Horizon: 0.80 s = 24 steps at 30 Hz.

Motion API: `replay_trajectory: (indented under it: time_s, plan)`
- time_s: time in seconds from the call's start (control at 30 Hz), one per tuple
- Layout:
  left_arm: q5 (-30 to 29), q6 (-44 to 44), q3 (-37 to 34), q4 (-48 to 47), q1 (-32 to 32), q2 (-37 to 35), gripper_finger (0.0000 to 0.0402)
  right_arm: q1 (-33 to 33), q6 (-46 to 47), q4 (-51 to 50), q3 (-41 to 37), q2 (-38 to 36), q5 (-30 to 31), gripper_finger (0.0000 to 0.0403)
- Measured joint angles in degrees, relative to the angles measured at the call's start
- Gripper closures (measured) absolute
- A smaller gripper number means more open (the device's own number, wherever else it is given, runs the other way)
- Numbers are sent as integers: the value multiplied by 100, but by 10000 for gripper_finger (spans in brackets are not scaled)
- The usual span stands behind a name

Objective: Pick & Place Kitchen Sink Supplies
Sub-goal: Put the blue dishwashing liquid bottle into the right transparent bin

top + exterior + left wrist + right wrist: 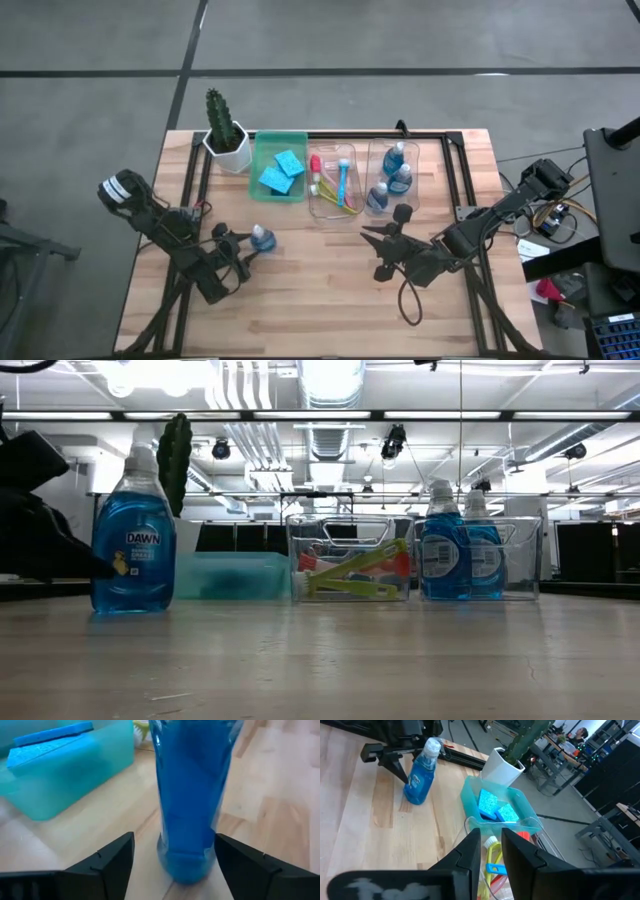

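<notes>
**Soap bottle upright on the table between the left gripper's spread fingers**

A soap bottle [262, 238] of blue liquid with a pale cap stands upright on the bare wood of the table [330, 290], in front of the green bin [279, 167]. The left gripper [243, 247] sits around it at table level. In the left wrist view the bottle's base [187, 865] stands between the two dark fingers [107, 865], with a visible gap on each side, so the fingers are spread and not pressing on it. The right wrist view shows the same bottle [421, 772] standing free beside the left arm's fingers.

The green bin holds two blue sponges [281, 171] lying flat. Just beside it, the middle clear bin [334, 180] holds thin brushes [343, 185] in pink, yellow-green and blue, lying lengthwise. The next clear bin [393, 176] holds three more blue bottles [396, 172]. In the low view two of these bottles [458, 550] stand upright behind clear plastic.

The right gripper [385, 253] hovers over open wood in front of the clear bins, holding nothing; its fingers [467, 855] stand close together with only a narrow slot between them.

A cactus [222, 125] in a white pot stands at the back corner, next to the green bin.
</notes>
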Motion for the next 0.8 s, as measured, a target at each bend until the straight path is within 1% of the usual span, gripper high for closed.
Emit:
replay_trajectory:
  time_s: [0.07, 0.23, 0.43, 0.63, 0.8]
  plan:
    - [-2, 87, 0, 112, 100, 0, 127, -1, 0, 1, 0, 0, 0, 327]
    - [-11, 677, 0, 552, 218, 0, 122, -26, 7, 3, 0, 0, -2, 321]
    - [-5, 1110, 0, 961, 314, 39, 122, -24, 22, 4, 0, 0, 0, 329]
    - [-4, 1140, -4, 978, 547, 184, 122, -47, 20, 5, -5, 0, 0, 334]
    - [23, 1212, -4, 1080, 625, 232, 122, -75, 42, 9, -7, 0, 0, 328]
